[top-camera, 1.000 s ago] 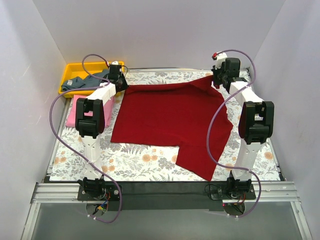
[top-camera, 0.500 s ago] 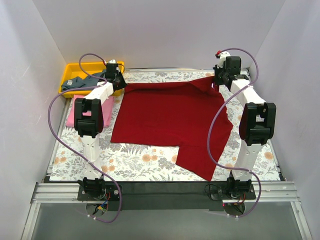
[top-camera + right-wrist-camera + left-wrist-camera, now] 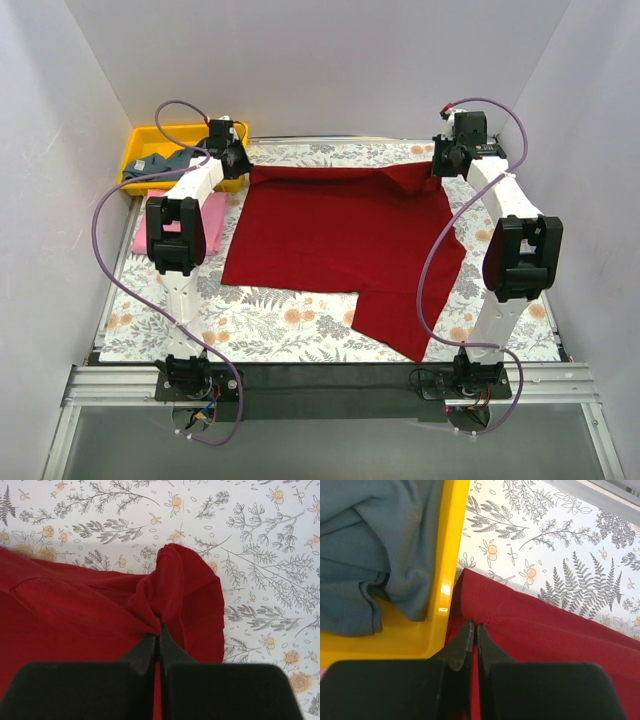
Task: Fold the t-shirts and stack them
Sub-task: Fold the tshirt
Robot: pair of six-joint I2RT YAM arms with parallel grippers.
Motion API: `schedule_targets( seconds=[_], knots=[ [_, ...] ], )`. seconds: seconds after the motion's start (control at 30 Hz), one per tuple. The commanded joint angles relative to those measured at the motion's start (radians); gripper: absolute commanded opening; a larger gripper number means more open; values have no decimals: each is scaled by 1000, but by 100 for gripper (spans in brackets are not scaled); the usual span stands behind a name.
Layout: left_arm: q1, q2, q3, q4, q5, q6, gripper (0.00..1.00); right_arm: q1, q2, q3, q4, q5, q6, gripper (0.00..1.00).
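The large dark red t-shirt (image 3: 340, 235) lies spread over the floral table. My left gripper (image 3: 240, 165) is shut on its far left corner (image 3: 485, 610), right beside the yellow bin. My right gripper (image 3: 440, 168) is shut on its far right corner, where the cloth bunches (image 3: 170, 595). The far edge runs taut between both grippers. A folded pink t-shirt (image 3: 212, 215) lies at the left under my left arm. A blue-grey t-shirt (image 3: 165, 162) lies crumpled in the bin, and shows in the left wrist view (image 3: 375, 545).
The yellow plastic bin (image 3: 145, 140) stands at the far left corner; its rim (image 3: 447, 570) is next to my left fingers. White walls enclose the table. The floral cloth (image 3: 260, 325) covers the table; the shirt's near right corner reaches toward the front edge.
Both grippers have risen a little and the right one has also shifted sideways, pulling the red shirt's far edge straighter and tauter.
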Motion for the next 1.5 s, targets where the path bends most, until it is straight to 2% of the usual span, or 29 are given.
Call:
schedule_targets(
  seconds=[0.0,0.23,0.7,0.87,1.1,1.23,1.3,1.4,1.43,1.47],
  knots=[
    [10,-72,61,-91,11,23,0,7,-73,-6,-52,50,41,1],
    [10,-55,114,-233,-9,72,0,13,-86,-61,-139,34,90,1],
    [12,14,193,-462,14,108,0,25,-122,-235,-173,14,125,1],
    [12,-37,125,-447,5,111,0,22,-142,-233,-176,23,122,1],
    [12,-28,79,-447,23,97,0,24,-153,-268,-187,48,122,1],
    [12,-32,26,-435,20,85,2,24,-147,-307,-190,-12,129,3],
    [12,-40,7,-424,18,82,8,24,-142,-325,-192,-38,130,5],
    [10,-74,1,-422,28,80,23,24,-147,-324,-208,-84,121,18],
    [9,-86,-5,-419,24,77,32,25,-153,-322,-215,-93,118,30],
    [8,-124,-11,-416,29,75,41,22,-168,-321,-215,-95,115,36]
  ],
)
